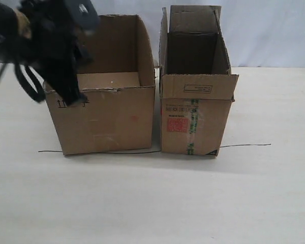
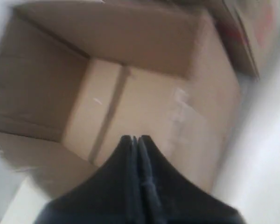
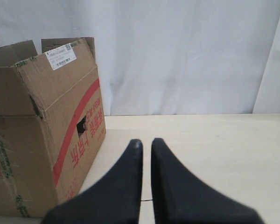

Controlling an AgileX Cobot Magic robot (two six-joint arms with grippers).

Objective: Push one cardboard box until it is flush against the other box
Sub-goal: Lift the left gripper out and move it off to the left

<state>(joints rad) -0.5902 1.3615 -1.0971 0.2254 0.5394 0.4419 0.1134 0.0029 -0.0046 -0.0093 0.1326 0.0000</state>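
Note:
The wide cardboard box [image 1: 107, 117], ragged-rimmed and open-topped, stands left of centre on the table. The narrower other box [image 1: 193, 119], with a red label and green tape, stands right beside it, and a thin dark gap shows between them. My left gripper [image 1: 75, 96] hangs at the wide box's front left corner, fingers pressed together and holding nothing. The left wrist view looks blurrily down into the cardboard box [image 2: 144, 93] past the left gripper [image 2: 136, 139]. My right gripper [image 3: 146, 142] is shut and empty, well above the table, to the side of the other box [image 3: 42, 121].
A thin black line [image 1: 244, 146] runs across the pale table [image 1: 152, 203] under both boxes' front edges. A white backdrop [image 1: 274, 30] closes off the rear. The right arm is outside the exterior view.

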